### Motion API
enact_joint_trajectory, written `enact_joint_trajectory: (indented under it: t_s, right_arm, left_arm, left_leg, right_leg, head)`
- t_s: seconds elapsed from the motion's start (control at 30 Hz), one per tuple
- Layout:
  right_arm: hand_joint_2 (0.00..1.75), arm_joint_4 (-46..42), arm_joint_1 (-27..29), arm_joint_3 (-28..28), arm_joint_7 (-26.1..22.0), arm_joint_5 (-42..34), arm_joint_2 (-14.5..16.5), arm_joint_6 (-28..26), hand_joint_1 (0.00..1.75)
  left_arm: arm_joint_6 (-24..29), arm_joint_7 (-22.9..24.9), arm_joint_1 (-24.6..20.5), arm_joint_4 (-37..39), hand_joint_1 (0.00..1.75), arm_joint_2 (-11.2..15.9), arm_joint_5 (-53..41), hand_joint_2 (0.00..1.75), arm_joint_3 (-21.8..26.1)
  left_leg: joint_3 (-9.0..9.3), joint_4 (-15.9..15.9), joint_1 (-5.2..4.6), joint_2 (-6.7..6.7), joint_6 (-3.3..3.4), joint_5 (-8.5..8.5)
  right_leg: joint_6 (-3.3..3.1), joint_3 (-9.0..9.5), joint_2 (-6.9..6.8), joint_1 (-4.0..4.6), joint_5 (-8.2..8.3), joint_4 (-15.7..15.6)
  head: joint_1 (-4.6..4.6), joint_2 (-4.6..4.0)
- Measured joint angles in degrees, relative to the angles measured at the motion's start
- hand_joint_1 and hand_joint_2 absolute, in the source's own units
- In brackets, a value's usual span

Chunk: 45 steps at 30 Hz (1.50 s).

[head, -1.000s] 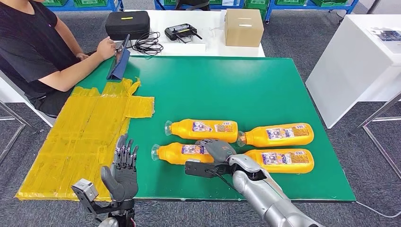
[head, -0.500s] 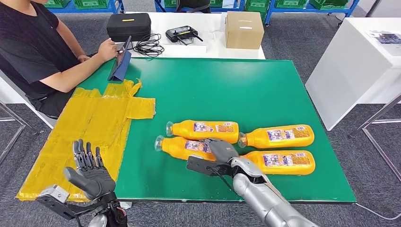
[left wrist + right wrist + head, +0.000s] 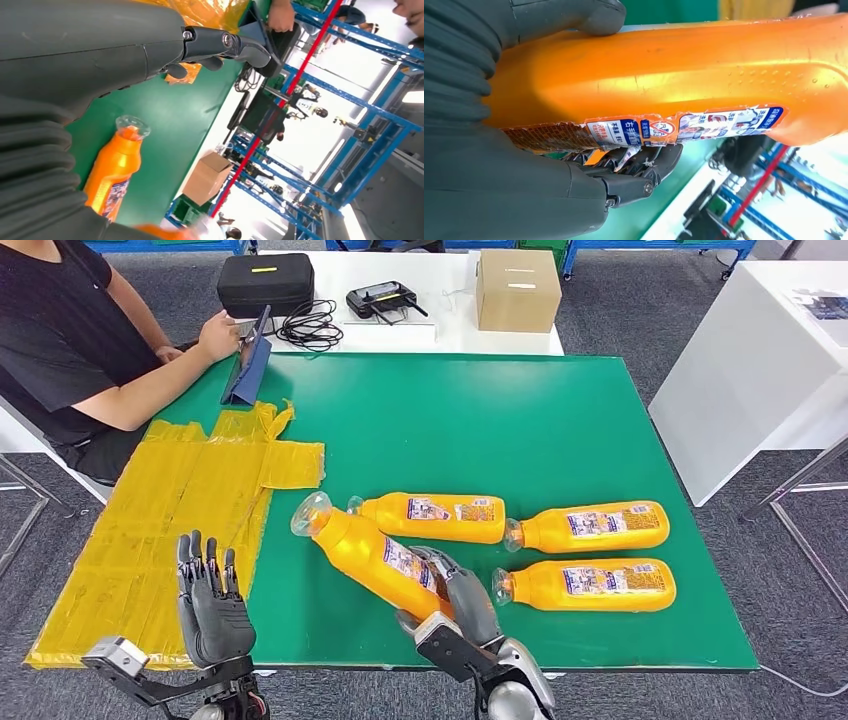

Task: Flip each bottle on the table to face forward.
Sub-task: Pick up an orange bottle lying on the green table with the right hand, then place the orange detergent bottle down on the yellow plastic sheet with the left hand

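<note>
Green bench, yellow sheet laid over its left near part. A person sits at the far left corner, hand on a tablet.

Four orange bottles on the near right half. Three lie flat, long axes running left-right, caps to the left: back-left bottle, back-right bottle, front-right bottle.

Fourth one, the held bottle, is up off the bench, tilted, its cap end raised toward the far left, its base down in the right hand. Right wrist view: thumb over one side, fingers wrapped under the label — firm grasp around the body. Long axis runs diagonally away from the palm, so a turn of the wrist would likely roll it about that axis.

Left hand raised off the near-left edge, fingers spread, holding nothing, well apart from every bottle. The right hand is nearer.
</note>
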Motion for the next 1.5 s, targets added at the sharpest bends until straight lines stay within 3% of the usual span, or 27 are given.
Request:
enact_joint_trajectory:
  t_s: [0.27,0.97,1.2,1.5]
  right_arm:
    - [1.75,-4.91,2.52,-1.25,-3.51,-0.18,0.42,0.27,1.75]
    - [1.75,-6.21,2.87,2.34,-4.32,5.29,1.92,5.29,1.75]
    - [1.75,-3.08,0.79,8.31,-4.05,6.96,3.98,6.64,1.75]
    - [1.75,-1.85,-1.78,11.77,-3.70,6.26,3.93,7.11,1.75]
  left_arm:
    - [-6.31,0.02,0.02,0.92,0.00,-0.04,-2.07,1.75,-0.33]
    - [-23.66,-2.80,0.08,1.93,0.00,-0.05,-12.30,1.75,-4.58]
    - [-24.57,-3.00,0.02,2.19,0.00,-0.03,-15.85,1.75,-5.57]
    - [-17.38,-3.39,-0.63,4.64,0.00,1.36,-23.02,1.75,-7.74]
  left_leg:
    - [-0.08,0.00,-0.04,0.01,0.00,-0.01]
    - [-0.14,0.00,-0.03,0.00,0.00,0.00]
    - [-0.17,0.00,-0.01,0.00,0.00,0.00]
    - [-0.17,0.00,-0.03,0.00,0.00,0.00]
  right_leg:
    - [0.00,-0.08,0.00,-0.01,0.00,-0.01]
    - [0.00,-0.11,0.00,-0.01,0.00,-0.01]
    - [0.00,-0.16,0.00,0.00,0.00,0.00]
    - [0.00,-0.17,0.00,0.00,0.00,0.01]
  head:
    - [0.00,0.00]
    - [0.00,0.00]
    - [-0.01,0.00]
    - [0.01,0.00]
